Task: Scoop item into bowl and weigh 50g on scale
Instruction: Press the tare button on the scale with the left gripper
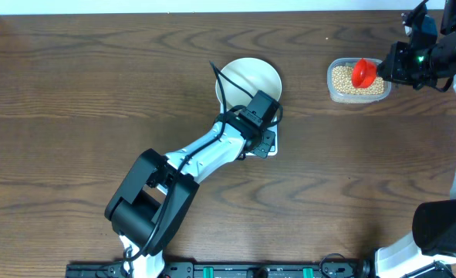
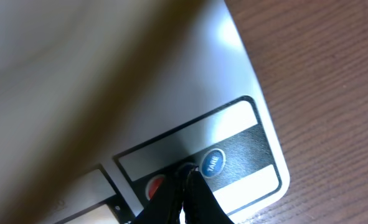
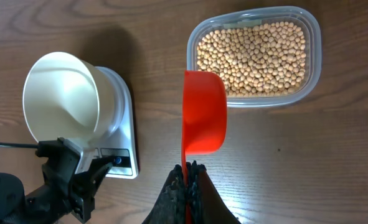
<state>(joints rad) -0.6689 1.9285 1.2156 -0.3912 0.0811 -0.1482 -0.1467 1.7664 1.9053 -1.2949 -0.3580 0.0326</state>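
Note:
The white bowl stands on the white scale at mid-table and looks empty. My left gripper is shut, its tips resting on the scale's front panel between a red button and a blue TARE button. My right gripper is shut on the handle of a red scoop, held high above the table with the clear tub of tan beans. No beans show in the scoop. In the overhead view the scoop hangs over the tub.
The tub sits at the table's far right, far from the right arm's base. The left arm stretches diagonally from the front edge to the scale. A black cable arcs over the bowl's left side.

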